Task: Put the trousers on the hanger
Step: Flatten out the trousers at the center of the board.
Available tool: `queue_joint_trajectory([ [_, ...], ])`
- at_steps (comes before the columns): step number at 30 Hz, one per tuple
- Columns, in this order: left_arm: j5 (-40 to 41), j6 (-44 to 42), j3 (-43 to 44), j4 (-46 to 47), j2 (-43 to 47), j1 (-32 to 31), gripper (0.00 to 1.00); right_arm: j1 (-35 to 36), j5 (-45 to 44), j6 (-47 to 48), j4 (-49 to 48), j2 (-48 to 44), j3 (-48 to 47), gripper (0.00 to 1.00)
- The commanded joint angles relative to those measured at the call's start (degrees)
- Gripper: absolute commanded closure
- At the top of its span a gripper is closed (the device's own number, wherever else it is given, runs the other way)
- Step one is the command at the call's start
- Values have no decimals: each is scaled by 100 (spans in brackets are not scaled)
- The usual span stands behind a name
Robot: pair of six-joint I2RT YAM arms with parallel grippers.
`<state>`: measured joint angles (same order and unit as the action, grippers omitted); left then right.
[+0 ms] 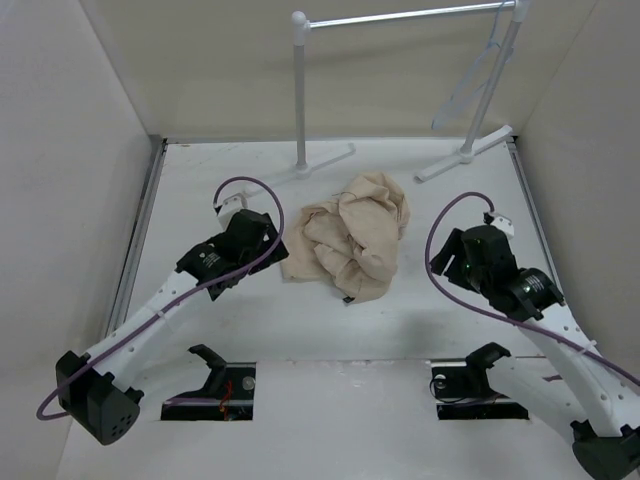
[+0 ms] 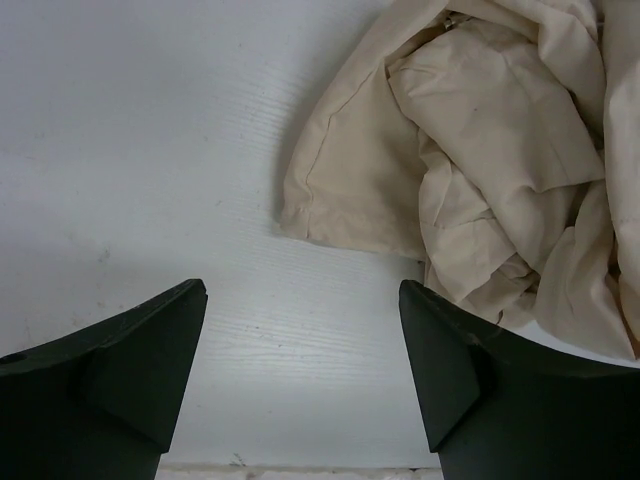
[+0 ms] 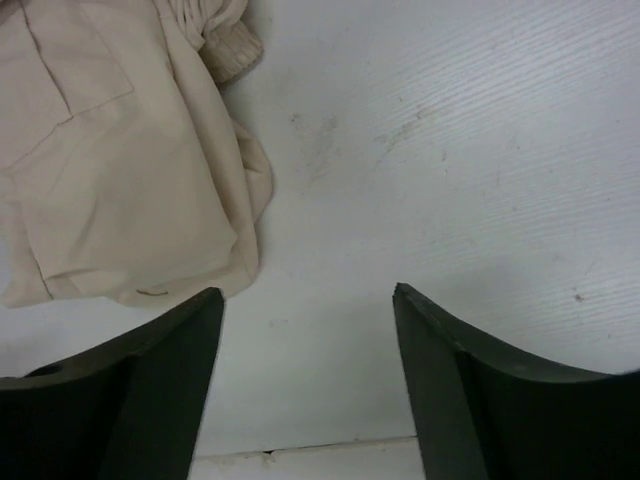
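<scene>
While the trousers [image 1: 350, 240] lie crumpled in a soft heap on the white counter [image 1: 200, 180], one arm sits on each side of them. Left of the trousers, the left gripper [image 2: 300, 300] has its jaws spread apart and holds nothing, with the cloth's edge just beyond its tips. Right of the trousers, the right gripper [image 3: 308, 295] is likewise spread wide and empty over bare counter. Behind the trousers, to their right, the hanger [image 1: 462, 90] hangs from the rail of a white rack [image 1: 300, 90].
</scene>
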<state>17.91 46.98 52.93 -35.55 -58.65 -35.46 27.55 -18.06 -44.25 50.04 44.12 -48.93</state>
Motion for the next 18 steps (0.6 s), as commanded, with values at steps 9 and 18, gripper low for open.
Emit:
queue_joint_trajectory([
  [9,-710,21,-748,1014,-58,255,87,-781,1112,742,-1821,1203,-380,89],
  [18,-938,109,-969,1919,-1235,281,34,-1353,1489,918,-3281,3285,-995,25],
])
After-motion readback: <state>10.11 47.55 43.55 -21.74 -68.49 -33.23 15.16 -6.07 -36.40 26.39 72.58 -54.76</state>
